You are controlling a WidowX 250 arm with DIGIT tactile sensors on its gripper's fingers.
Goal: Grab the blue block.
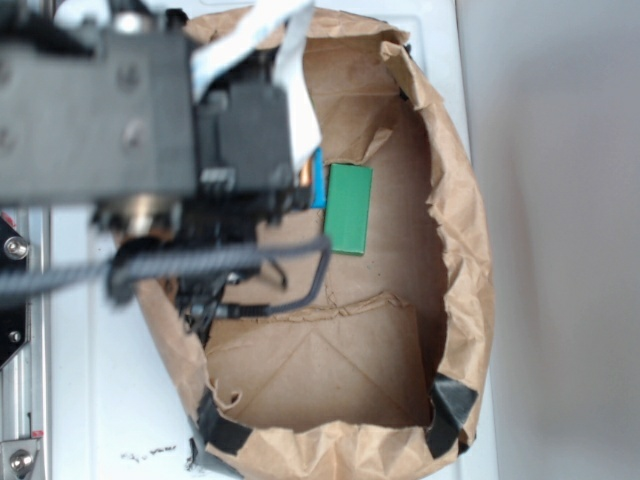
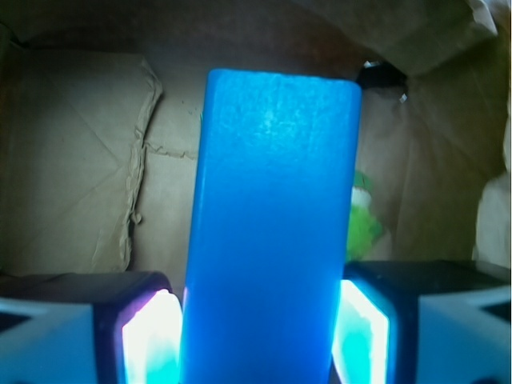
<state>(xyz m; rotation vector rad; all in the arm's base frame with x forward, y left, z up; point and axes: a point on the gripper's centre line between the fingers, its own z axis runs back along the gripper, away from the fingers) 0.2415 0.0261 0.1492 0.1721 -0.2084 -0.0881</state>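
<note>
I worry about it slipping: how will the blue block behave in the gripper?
The blue block looks like a stiff slab with straight edges, so it should not flex. Its smooth faces could slide a little. Both fingers of the gripper press its flat sides, so it probably will not roll.

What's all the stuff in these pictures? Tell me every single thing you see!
blue block: one, bright blue, between the claw's two fingers, standing tall in the wrist view; only a sliver shows in the exterior view, beside the green block.
green block: one, green, lying flat on the bag's paper floor, next to the blue block.
paper bag: one, brown and crumpled, opened wide, holding both blocks; dark tape patches at its lower corners.
white surface: one, white, under and around the bag.
cable: one, dark and braided, running along the arm.
claw: one, black with pale pads glowing blue, its fingers on either side of the blue block and touching it.
</note>
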